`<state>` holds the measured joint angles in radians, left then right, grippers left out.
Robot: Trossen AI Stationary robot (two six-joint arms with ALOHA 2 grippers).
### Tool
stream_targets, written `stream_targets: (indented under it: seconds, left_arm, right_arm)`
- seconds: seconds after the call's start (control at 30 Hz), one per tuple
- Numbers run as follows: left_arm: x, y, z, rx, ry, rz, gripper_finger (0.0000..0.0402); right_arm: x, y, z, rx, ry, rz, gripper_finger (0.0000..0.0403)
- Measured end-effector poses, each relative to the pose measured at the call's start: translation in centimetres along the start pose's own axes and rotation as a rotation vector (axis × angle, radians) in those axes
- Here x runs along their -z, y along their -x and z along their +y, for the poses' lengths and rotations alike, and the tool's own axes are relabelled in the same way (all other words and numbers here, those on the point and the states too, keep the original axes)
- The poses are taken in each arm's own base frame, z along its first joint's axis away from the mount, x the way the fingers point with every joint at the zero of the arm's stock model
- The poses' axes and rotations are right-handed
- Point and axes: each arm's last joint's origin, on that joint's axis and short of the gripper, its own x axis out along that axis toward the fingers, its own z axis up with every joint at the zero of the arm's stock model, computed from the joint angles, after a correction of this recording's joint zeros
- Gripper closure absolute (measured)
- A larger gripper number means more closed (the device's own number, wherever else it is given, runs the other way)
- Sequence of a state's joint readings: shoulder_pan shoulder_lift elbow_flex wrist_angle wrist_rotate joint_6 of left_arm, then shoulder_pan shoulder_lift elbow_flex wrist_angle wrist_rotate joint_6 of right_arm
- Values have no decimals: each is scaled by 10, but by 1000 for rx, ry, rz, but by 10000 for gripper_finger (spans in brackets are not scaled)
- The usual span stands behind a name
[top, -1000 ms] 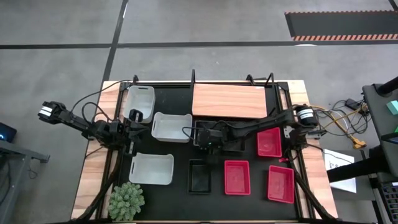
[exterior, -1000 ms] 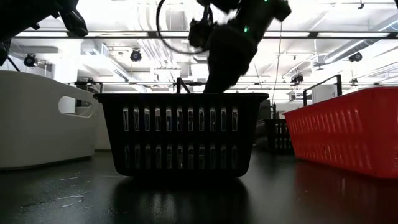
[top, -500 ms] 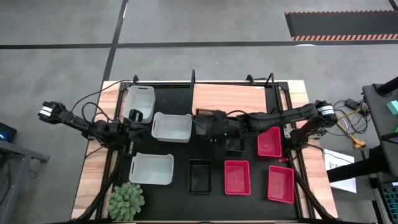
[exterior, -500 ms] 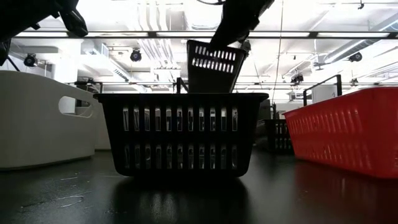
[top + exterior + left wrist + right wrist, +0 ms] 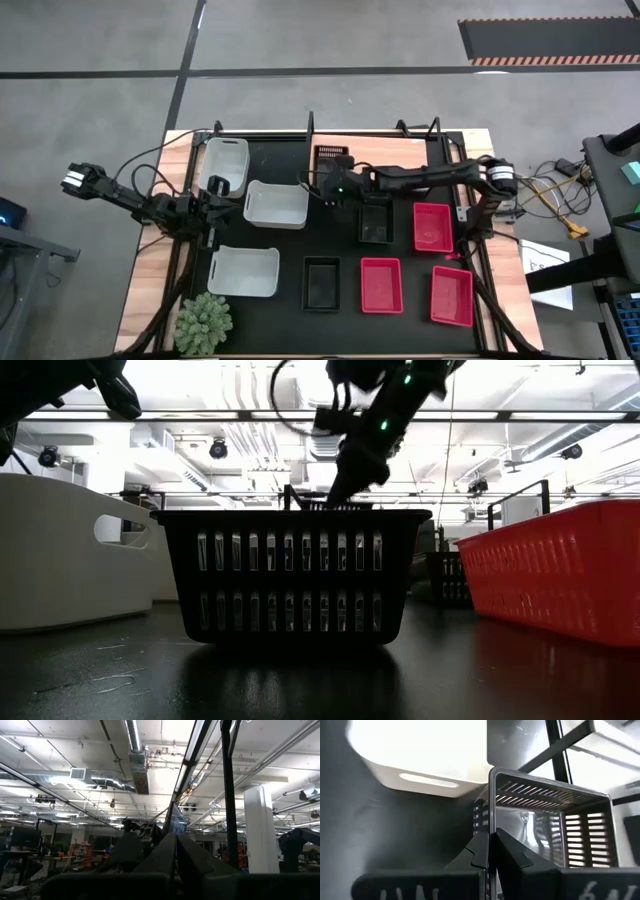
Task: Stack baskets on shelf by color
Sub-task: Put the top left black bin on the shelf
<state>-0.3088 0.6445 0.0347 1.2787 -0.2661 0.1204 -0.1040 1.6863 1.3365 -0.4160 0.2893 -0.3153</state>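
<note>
Since the earlier frames, the right gripper point(image 5: 333, 178) has carried a black basket point(image 5: 331, 157) up and left of centre in the high view, its fingers clamped on the rim point(image 5: 492, 810). The shelf board still shows there, partly covered. Another black basket point(image 5: 376, 220) sits mid-frame, a third point(image 5: 321, 283) lower. To do this well, I'd keep it level, lower it slowly, and release only once it rests flat. The left gripper point(image 5: 212, 208) waits shut at left, by the white baskets point(image 5: 275, 203).
</note>
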Motion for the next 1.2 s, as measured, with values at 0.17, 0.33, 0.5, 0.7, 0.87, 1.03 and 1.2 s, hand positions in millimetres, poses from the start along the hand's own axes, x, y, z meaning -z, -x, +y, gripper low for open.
stream_targets:
  seconds: [0.17,0.33,0.5,0.7,0.87,1.03,1.2]
  left_arm:
    - [0,0,0,0,0,0,402]
    - [0,0,0,0,0,0,402]
    - [0,0,0,0,0,-1,402]
    - [0,0,0,0,0,-1,402]
    - [0,0,0,0,0,-1,402]
    - [0,0,0,0,0,-1,402]
    - [0,0,0,0,1,-1,402]
  right_arm:
    - [8,-15,-17,27,-39,35,390]
    - [14,-22,-30,45,-54,50,390]
    - [18,-32,-36,24,-48,48,390]
    - [21,-37,-37,13,-28,53,390]
    - [21,-37,-37,12,-23,55,380]
    - [21,-37,-38,16,-31,56,332]
    - [22,-37,-39,66,-29,75,284]
